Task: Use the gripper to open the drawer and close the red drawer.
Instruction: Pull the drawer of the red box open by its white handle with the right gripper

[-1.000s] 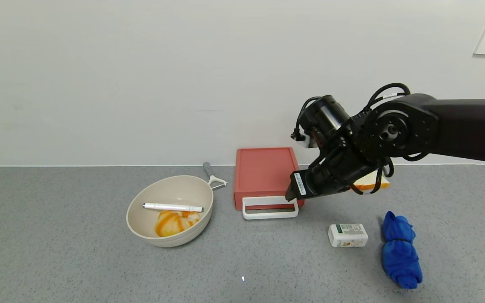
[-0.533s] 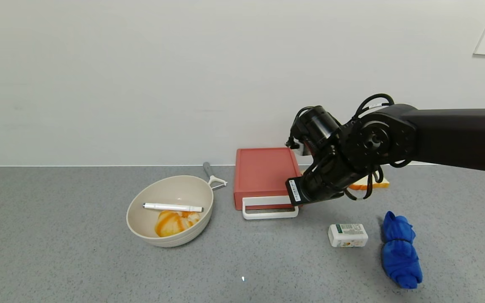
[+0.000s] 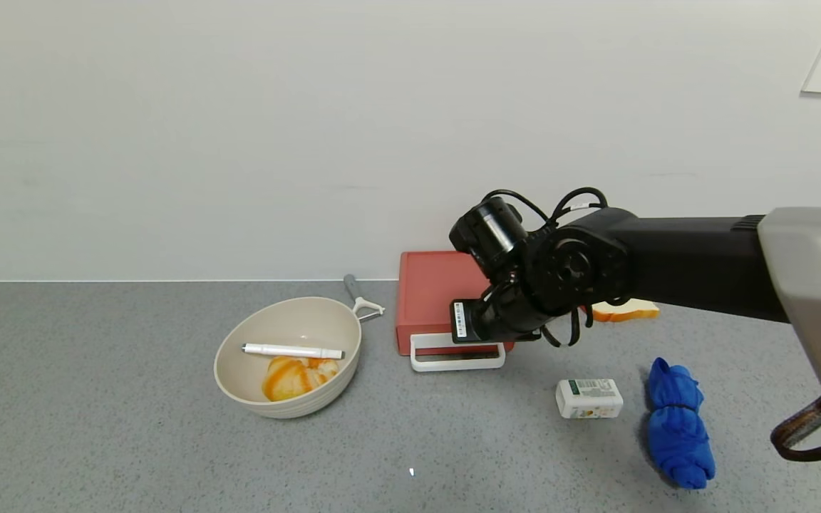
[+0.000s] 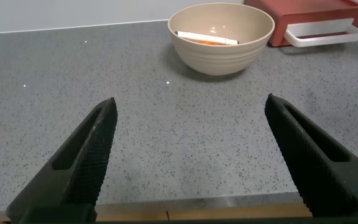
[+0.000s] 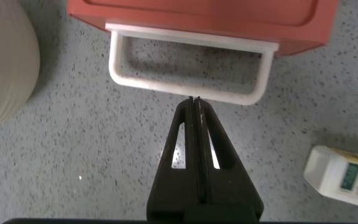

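Note:
The red drawer (image 3: 435, 296) stands by the back wall with its tray pushed in; it also shows in the right wrist view (image 5: 197, 18). Its white loop handle (image 3: 457, 365) juts out in front, above the counter. My right gripper (image 3: 474, 336) is shut and empty, hovering over the right part of the handle. In the right wrist view the closed gripper (image 5: 195, 99) reaches the outer bar of the handle (image 5: 142, 81), from outside the loop. My left gripper (image 4: 188, 124) is open and empty, well above the counter's near edge, far from the drawer (image 4: 303, 15).
A beige bowl (image 3: 239, 370) holding a white pen (image 3: 291, 350) and orange-striped food stands left of the drawer, with a peeler (image 3: 359, 298) behind it. A small white box (image 3: 589, 397) and a rolled blue cloth (image 3: 675, 424) lie to the right. A bread slice (image 3: 628, 311) lies behind my right arm.
My right arm has swung left and down, carrying the gripper from the handle's right end to over the handle. The drawer and handle have not moved.

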`<action>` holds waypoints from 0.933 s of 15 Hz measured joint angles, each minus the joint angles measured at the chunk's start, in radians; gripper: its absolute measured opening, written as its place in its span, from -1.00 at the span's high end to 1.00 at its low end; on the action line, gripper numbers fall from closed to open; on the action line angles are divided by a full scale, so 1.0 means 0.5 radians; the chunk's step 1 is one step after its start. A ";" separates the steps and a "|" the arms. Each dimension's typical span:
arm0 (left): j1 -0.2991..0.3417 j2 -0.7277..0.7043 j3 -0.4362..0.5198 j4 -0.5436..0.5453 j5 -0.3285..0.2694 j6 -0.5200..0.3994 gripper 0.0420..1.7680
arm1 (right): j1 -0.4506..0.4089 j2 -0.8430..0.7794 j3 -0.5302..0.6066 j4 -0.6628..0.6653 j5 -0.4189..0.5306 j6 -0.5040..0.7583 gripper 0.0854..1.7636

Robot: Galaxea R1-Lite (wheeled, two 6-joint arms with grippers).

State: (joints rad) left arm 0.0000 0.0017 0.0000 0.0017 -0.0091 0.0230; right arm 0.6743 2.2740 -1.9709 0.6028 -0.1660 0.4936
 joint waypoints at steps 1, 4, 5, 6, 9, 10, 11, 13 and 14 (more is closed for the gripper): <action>0.000 0.000 0.000 0.000 0.000 0.000 -0.94 | 0.013 0.034 -0.001 -0.042 -0.034 0.011 0.96; 0.000 0.000 0.000 0.000 0.000 0.000 -0.94 | 0.040 0.138 -0.004 -0.193 -0.114 0.016 0.96; 0.000 0.000 0.000 0.000 0.000 0.000 -0.94 | 0.048 0.165 -0.004 -0.235 -0.117 0.015 0.96; 0.000 0.000 0.000 0.000 0.000 0.000 -0.94 | 0.057 0.191 -0.004 -0.257 -0.117 0.014 0.96; 0.000 0.000 0.000 0.000 -0.001 0.000 -0.94 | 0.078 0.245 -0.004 -0.343 -0.119 0.011 0.96; 0.000 0.000 0.000 0.000 0.000 0.000 -0.94 | 0.080 0.257 -0.004 -0.355 -0.120 0.011 0.96; 0.000 0.000 0.000 0.000 0.000 0.000 -0.94 | 0.081 0.266 -0.004 -0.362 -0.121 0.007 0.96; 0.000 0.000 0.000 0.000 0.000 0.000 -0.94 | 0.083 0.282 -0.004 -0.367 -0.121 0.001 0.96; 0.000 0.000 0.000 0.000 0.000 0.000 -0.94 | 0.081 0.287 -0.005 -0.371 -0.122 -0.001 0.96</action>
State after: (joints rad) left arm 0.0000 0.0017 0.0000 0.0017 -0.0091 0.0230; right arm 0.7147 2.4174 -1.9734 0.4170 -0.2270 0.4930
